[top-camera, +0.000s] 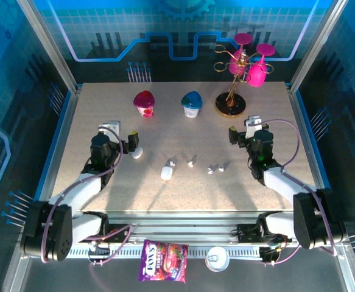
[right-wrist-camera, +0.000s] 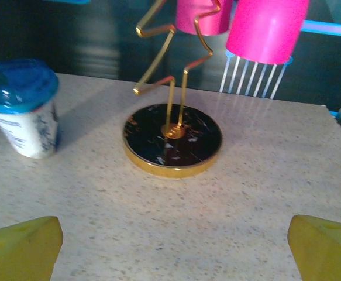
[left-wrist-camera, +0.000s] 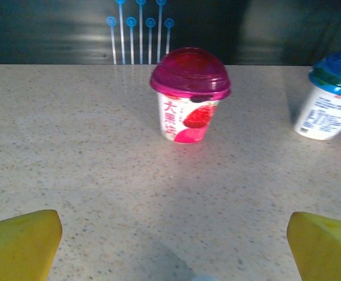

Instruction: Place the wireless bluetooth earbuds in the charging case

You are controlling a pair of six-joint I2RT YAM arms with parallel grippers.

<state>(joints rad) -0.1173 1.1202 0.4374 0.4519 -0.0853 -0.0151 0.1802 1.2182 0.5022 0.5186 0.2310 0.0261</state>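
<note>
Four earbuds (top-camera: 191, 163) (apparently all loose) lie near a white case (top-camera: 166, 173).

The table (top-camera: 183, 194) is matt and finely speckled, like stone. At upper centre, the pink lid (left-wrist-camera: 190, 73) is glossy translucent plastic. The stand (right-wrist-camera: 172, 140) pairs shiny gold metal wire with a polished black marbled base. The earbuds (top-camera: 190, 163) look like smooth white plastic.

A speckled beige table (top-camera: 104, 182) sits inside blue circuit-patterned walls (top-camera: 104, 30) with aluminium posts (top-camera: 46, 42).
</note>
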